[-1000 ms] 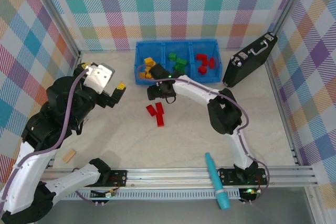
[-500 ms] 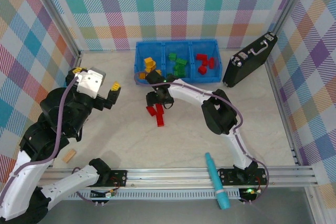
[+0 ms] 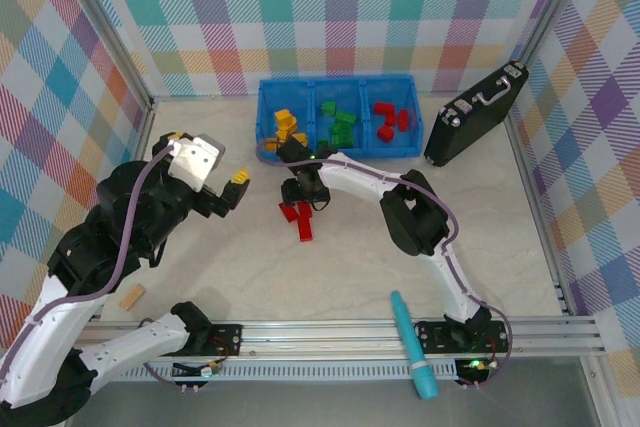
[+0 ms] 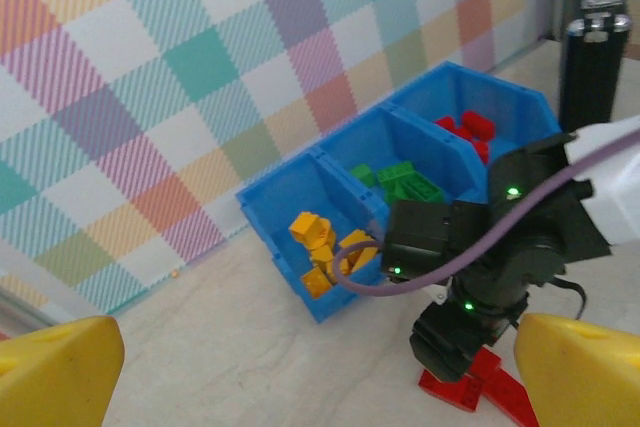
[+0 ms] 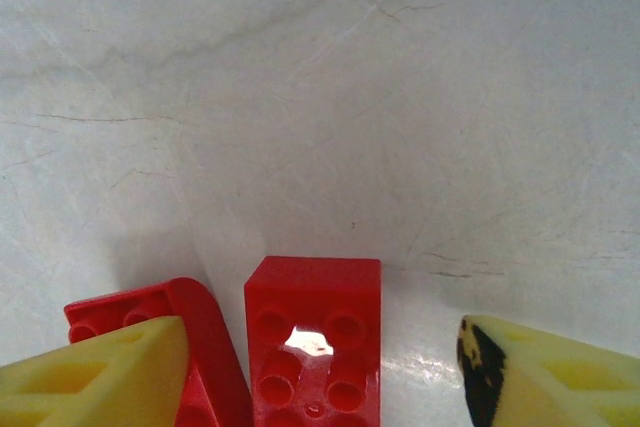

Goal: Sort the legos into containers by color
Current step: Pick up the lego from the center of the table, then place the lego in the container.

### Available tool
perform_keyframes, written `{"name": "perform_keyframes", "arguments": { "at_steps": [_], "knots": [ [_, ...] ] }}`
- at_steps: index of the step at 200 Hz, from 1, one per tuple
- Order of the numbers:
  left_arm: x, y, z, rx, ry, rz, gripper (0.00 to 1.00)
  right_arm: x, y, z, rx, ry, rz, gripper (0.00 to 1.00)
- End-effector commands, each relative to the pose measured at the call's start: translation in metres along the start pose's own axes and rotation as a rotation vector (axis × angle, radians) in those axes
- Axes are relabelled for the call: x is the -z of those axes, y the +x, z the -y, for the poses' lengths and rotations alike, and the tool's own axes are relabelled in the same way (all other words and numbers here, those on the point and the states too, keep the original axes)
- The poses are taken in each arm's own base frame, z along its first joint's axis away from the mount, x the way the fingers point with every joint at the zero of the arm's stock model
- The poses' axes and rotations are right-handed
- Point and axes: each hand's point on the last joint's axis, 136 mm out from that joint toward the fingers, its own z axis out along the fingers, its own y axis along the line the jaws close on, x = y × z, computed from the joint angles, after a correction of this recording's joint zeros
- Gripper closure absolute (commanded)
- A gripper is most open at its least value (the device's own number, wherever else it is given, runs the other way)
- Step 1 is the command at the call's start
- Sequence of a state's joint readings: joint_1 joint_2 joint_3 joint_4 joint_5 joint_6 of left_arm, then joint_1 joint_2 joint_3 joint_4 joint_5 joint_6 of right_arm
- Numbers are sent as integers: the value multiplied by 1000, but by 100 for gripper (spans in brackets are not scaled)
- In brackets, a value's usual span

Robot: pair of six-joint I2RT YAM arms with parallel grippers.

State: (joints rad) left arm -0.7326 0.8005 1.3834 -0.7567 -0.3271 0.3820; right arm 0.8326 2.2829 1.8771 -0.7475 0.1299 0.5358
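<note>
Three red studded plastic bricks (image 3: 297,215) are lying on the pale table (image 3: 500,247), just in front of the blue rectangular plastic tray (image 3: 395,150) with three compartments. Your right gripper (image 5: 318,372) is pointing down over them with its yellow fingers (image 5: 95,372) spread apart. One red brick (image 5: 315,332) is sitting between the fingers, and I cannot tell if they are touching it. A second red brick (image 5: 205,337) is lying just beside it, partly hidden by one finger.

Your left gripper (image 4: 320,377) is hanging wide open to the left of the tray, facing it and holding nothing.

Inside the tray, yellow-orange bricks (image 3: 288,127) are resting in the left compartment, green bricks (image 3: 340,119) in the middle one and more red bricks (image 3: 390,119) in the right one.

A black case with a handle (image 3: 475,127) is standing just right of the tray. A long teal marker-like tool (image 3: 412,345) is lying across the near rail, and a tan wooden block (image 3: 132,296) is lying near the left arm.
</note>
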Motion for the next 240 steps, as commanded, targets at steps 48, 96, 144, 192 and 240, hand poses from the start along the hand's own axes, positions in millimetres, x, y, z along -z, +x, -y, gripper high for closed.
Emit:
{"name": "perform_keyframes", "arguments": {
  "at_steps": [48, 96, 144, 192, 240],
  "knots": [
    [-5, -5, 24, -52, 142, -37, 0, -21, 22, 8, -29, 34, -70, 44],
    [-6, -11, 25, -42, 146, -14, 0, -30, 30, 25, -45, 80, -127, 56],
    [-17, -16, 21, -25, 118, -32, 0, -10, 32, 39, -18, 108, -127, 72],
    [-42, -22, 35, -23, 158, -48, 0, 68, 16, 87, -52, 139, -8, 71],
    [-67, -24, 41, -19, 165, -78, 0, 128, -32, 146, -79, 170, 168, 68]
  ]
}}
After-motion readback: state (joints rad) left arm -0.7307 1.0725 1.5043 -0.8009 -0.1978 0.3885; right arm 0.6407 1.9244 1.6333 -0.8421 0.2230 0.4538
